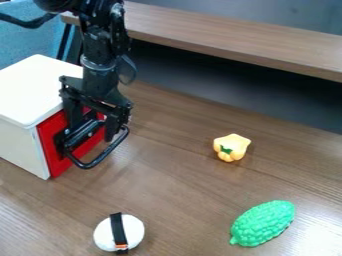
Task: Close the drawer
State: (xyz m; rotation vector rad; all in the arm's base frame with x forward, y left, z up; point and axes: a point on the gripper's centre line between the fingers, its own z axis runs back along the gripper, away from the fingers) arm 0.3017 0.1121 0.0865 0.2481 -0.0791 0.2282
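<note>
"Are we seeing the drawer point(52, 142) sitting nearly flush in its box point(19, 137)?"

"Yes, and we're seeing the gripper point(92, 131) hanging wide by the handle point(83, 166). We're probably finishing the push, needing one gentle inward press."

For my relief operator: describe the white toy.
Start at the white cabinet with the red drawer front, on the brown table. Below and right of it in the camera view lies a rounded white toy. A black band crosses it, unlike the yellow toy and green toy.
</note>
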